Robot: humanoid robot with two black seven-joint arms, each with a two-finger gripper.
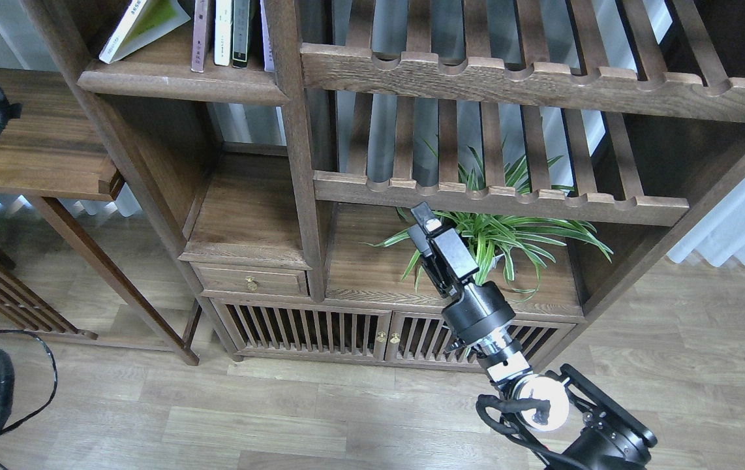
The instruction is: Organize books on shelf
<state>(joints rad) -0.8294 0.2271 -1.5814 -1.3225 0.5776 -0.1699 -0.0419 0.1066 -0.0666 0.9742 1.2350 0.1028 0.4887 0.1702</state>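
Right tool (426, 225), gap unreadable, sits far below the shelf (183, 81); its leaning book (141, 26) looks light, floppy, best pinched spine-side.

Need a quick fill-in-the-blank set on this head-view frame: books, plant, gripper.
1. The yellow-green book on the shelf stands ____ rather than upright.
2. The plant sits below the lower ____ rack.
3. The right gripper is raised in front of the ____.
4. The cabinet doors at the bottom are ____.

Missing words: leaning; slatted; plant; closed
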